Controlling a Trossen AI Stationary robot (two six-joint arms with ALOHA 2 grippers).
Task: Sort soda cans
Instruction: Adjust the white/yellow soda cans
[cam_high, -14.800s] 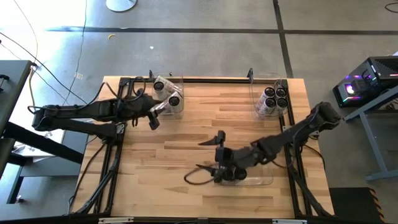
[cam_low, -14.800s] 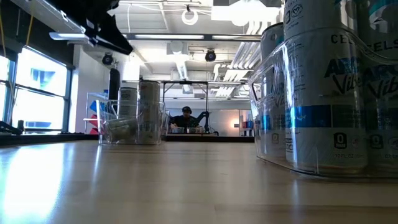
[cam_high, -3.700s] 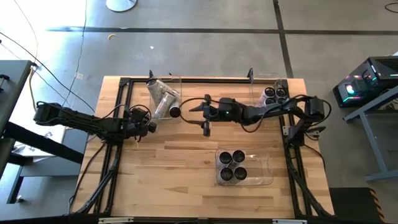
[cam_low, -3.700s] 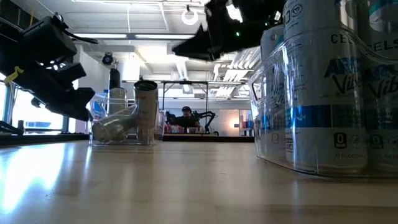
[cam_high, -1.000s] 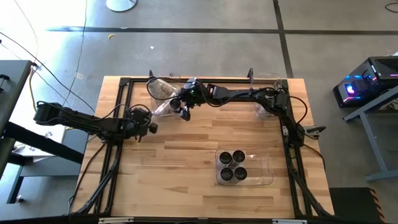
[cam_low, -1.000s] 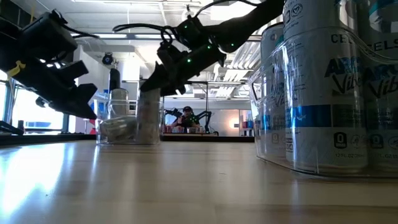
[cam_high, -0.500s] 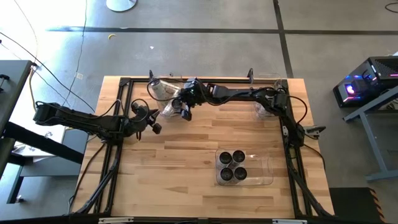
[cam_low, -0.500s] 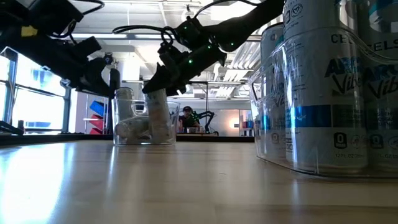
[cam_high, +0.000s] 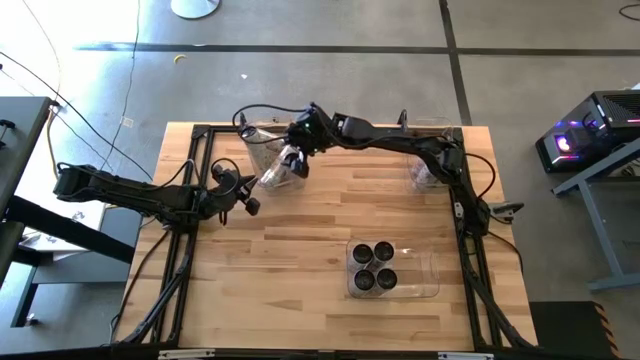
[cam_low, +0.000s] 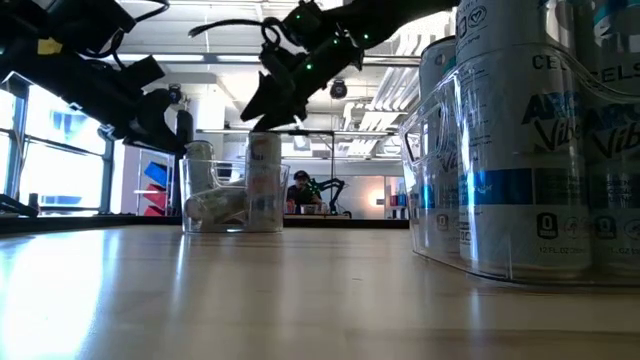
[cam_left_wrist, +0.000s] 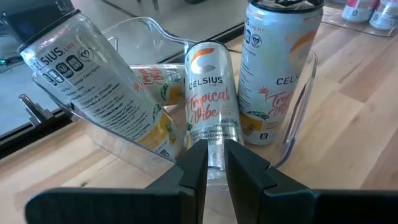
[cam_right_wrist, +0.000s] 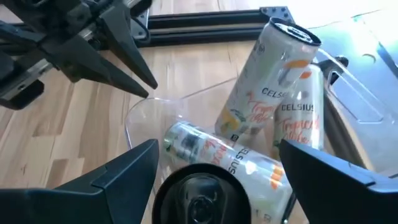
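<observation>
While right gripper (cam_right_wrist: 214, 163) hangs spread above bin (cam_right_wrist: 140, 118), soda cans (cam_right_wrist: 273, 93) lie below.

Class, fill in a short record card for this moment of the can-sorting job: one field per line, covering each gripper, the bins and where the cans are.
left gripper: left gripper shut, empty, beside the far-left bin
right gripper: right gripper open, above the far-left bin, holding nothing
far-left bin: clear bin standing upright, with Tropical Vibe cans jumbled in it, some leaning, one upright
near bin: near bin with four upright cans
far-right bin: far-right bin, contents cannot be told
</observation>
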